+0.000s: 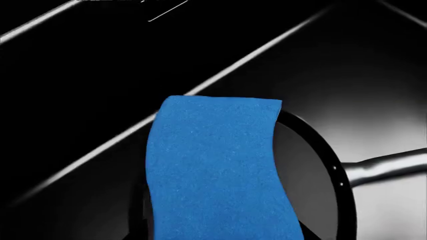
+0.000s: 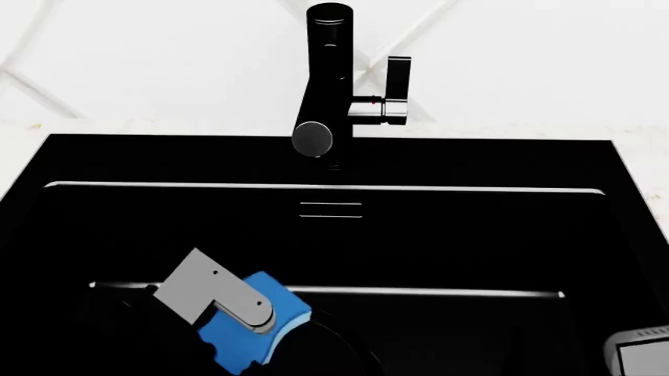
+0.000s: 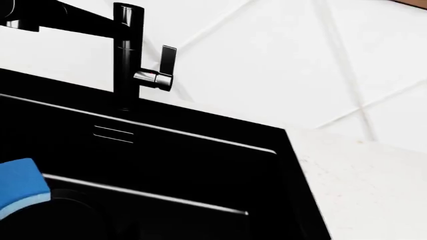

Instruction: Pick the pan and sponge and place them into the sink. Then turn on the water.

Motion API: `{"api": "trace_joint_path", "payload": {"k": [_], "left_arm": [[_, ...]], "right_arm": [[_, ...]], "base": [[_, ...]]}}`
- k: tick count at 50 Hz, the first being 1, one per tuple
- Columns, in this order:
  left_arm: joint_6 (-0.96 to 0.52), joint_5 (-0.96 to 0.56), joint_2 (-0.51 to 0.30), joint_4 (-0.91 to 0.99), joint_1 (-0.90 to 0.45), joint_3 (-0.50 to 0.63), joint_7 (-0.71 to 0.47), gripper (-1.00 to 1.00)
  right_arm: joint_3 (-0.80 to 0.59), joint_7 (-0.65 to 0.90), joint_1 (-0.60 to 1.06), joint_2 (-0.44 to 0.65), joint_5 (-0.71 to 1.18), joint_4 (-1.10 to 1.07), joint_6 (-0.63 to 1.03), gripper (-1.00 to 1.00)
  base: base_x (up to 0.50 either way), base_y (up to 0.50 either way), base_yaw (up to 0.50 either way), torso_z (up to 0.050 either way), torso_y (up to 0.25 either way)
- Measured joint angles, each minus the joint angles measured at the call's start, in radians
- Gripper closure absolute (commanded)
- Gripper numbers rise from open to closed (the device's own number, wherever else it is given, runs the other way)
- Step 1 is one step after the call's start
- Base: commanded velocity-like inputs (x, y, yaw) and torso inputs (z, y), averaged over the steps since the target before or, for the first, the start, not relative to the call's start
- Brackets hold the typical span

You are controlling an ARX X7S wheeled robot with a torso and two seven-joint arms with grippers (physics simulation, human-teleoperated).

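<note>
My left gripper [image 2: 235, 317] is low in the sink's [image 2: 471, 157] front left part, shut on the bright blue sponge [image 2: 258, 335]. In the left wrist view the sponge [image 1: 220, 170] hangs over the round black pan [image 1: 327, 165], which lies on the basin floor with its grey handle [image 1: 390, 167] pointing sideways. The head view shows only a faint curve of the pan [image 2: 332, 348] beside the sponge. The sponge [image 3: 20, 185] also shows at the edge of the right wrist view. Of my right gripper [image 2: 643, 352] only a grey corner shows at the sink's front right, its fingers hidden.
The tall black faucet [image 2: 326, 70] stands behind the basin with its side lever [image 2: 399, 82] upright, and no stream runs from it. An overflow slot [image 2: 330, 209] marks the back wall. White counter [image 3: 373, 190] lies right of the sink, with white tiles behind.
</note>
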Motion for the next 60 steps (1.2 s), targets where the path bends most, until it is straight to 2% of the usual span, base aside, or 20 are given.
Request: {"api": "trace_joint_path", "payload": {"k": [3,4,17,25,44,60], "left_arm": [[0.008,0.007,0.005,-0.013,0.001,0.008,0.008,1.0],[0.011,0.009,0.006,-0.016,0.001,0.01,0.011,-1.0],[0.026,0.006,0.013,-0.036,0.001,0.017,0.012,-1.0],[0.027,-0.019,-0.005,0.026,-0.001,-0.017,-0.021,-1.0],[0.087,-0.13,-0.049,0.154,0.0,-0.279,-0.223,-1.0],[0.147,-0.195,-0.075,0.245,0.039,-0.433,-0.342,-1.0]], "right_arm": [[0.0,-0.002,0.0,-0.009,-0.003,0.006,0.001,-1.0],[0.0,-0.003,-0.001,-0.012,-0.004,0.008,0.001,-1.0],[0.002,-0.014,0.003,-0.052,-0.014,0.032,0.011,-1.0],[0.011,-0.028,0.023,-0.094,-0.016,0.062,0.032,-1.0],[0.071,-0.118,0.192,-0.286,-0.025,0.253,0.122,-1.0],[0.075,-0.339,0.398,-0.518,-0.1,0.593,0.211,-1.0]], "base": [[0.0,0.0,0.0,0.0,0.0],[0.0,0.0,0.0,0.0,0.0],[0.0,0.0,0.0,0.0,0.0],[0.0,0.0,0.0,0.0,0.0],[0.0,0.0,0.0,0.0,0.0],[0.0,0.0,0.0,0.0,0.0]]}}
